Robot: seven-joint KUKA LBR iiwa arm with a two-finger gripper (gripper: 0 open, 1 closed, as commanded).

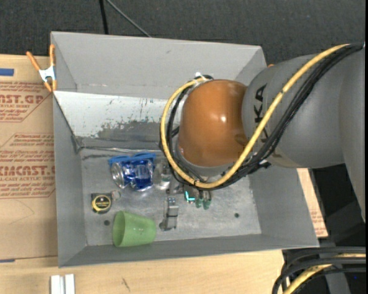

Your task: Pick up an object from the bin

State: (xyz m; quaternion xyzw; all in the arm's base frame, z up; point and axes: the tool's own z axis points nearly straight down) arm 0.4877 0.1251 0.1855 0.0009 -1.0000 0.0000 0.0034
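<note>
Green plastic cup [134,229] lies on its side at lower left of the bin [141,66], just beside the lowered gripper [170,216]. Whether the gripper is apart or together: cannot tell. No object is seen held, so the pick is judged not yet done.

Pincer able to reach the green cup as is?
Likely yes: the green cup lies on its side right beside the pincer, with nothing between them or on top of it.
</note>
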